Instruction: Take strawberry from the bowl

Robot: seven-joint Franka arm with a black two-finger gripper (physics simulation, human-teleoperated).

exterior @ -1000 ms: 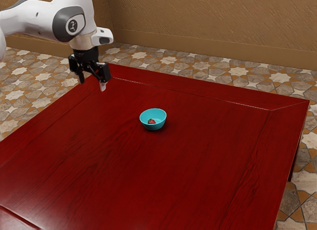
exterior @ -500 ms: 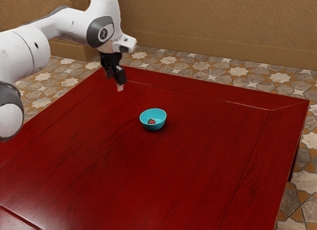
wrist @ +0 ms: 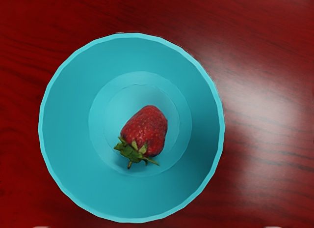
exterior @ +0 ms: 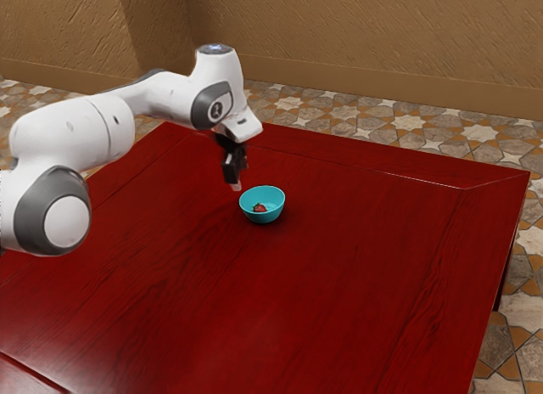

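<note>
My gripper (exterior: 237, 185) hangs over the table, just off the bowl's rim toward the exterior view's left, and touches nothing. The turquoise bowl (exterior: 272, 214) stands upright on the table with the strawberry (exterior: 260, 208) in it. In the wrist view the pale tips of the gripper (wrist: 157, 226) peek in far apart, open, with nothing held. Inside the bowl (wrist: 66, 127), the red strawberry (wrist: 147, 128) lies on its side on the bottom, its green leaves toward the fingertips' side.
A dark red wooden table (exterior: 339, 301) carries the bowl. Beyond its far edge are a patterned tile floor (exterior: 407, 122) and a brown wall (exterior: 365, 37).
The arm has swung toward the exterior view's right and come down, bringing my gripper from the table's far left corner close to the bowl. Bowl and strawberry have stayed put.
</note>
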